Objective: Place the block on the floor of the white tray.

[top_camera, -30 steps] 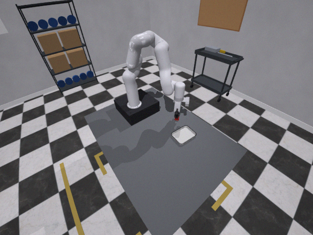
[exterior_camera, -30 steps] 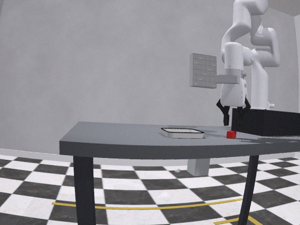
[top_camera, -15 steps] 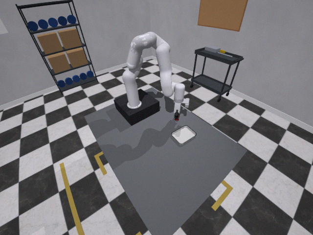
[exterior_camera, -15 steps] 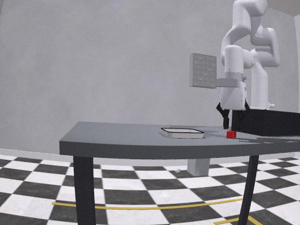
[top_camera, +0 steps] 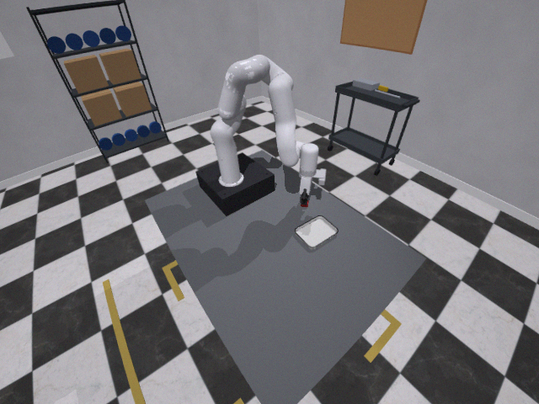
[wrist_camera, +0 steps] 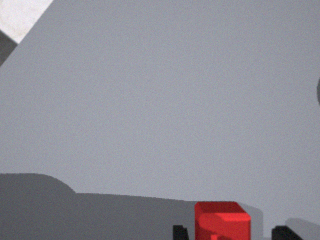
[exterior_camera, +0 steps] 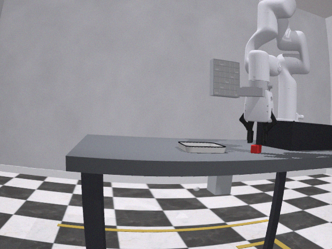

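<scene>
A small red block [exterior_camera: 256, 148] lies on the grey table, between the white tray [exterior_camera: 201, 147] and the arm's black base. It also shows in the top view [top_camera: 304, 201] and at the bottom edge of the wrist view [wrist_camera: 221, 220]. My gripper [exterior_camera: 257, 139] hangs straight above the block, fingers apart, their tips just above its top and on either side of it. The fingertips show as dark tips at the bottom of the wrist view [wrist_camera: 227, 234] and do not touch the block. The tray [top_camera: 316, 231] is empty and lies a short way in front of the block.
The arm's black base [top_camera: 235, 181] stands on the table close behind the gripper. A black cart [top_camera: 373, 119] and a shelf rack [top_camera: 102, 80] stand on the floor away from the table.
</scene>
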Tool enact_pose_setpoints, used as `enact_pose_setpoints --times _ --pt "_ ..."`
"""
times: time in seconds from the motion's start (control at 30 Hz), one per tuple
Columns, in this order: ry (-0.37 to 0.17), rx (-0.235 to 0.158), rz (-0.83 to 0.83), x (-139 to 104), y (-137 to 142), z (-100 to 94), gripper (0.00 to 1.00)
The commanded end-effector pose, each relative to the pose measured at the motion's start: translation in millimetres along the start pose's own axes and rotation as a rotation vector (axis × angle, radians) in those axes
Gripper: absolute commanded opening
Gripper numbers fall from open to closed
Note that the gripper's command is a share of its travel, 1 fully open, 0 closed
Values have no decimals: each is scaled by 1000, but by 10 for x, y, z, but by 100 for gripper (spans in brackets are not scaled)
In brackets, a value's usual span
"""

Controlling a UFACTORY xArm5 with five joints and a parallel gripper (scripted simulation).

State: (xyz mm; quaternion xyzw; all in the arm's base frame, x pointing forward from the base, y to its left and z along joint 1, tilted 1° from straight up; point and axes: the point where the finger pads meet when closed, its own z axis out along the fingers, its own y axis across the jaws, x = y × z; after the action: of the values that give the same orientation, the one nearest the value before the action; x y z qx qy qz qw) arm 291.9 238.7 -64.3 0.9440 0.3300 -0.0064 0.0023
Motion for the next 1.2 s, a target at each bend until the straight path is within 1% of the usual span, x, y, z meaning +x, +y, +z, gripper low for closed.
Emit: enact_pose_setpoints --times 0.0,0.33,0.77,1.17 --pt "3 0 0 14 0 -9 50" --pt "3 0 0 14 -1 29 50" --pt "3 0 0 13 -4 231 50" --pt "3 0 0 13 -4 240 50"
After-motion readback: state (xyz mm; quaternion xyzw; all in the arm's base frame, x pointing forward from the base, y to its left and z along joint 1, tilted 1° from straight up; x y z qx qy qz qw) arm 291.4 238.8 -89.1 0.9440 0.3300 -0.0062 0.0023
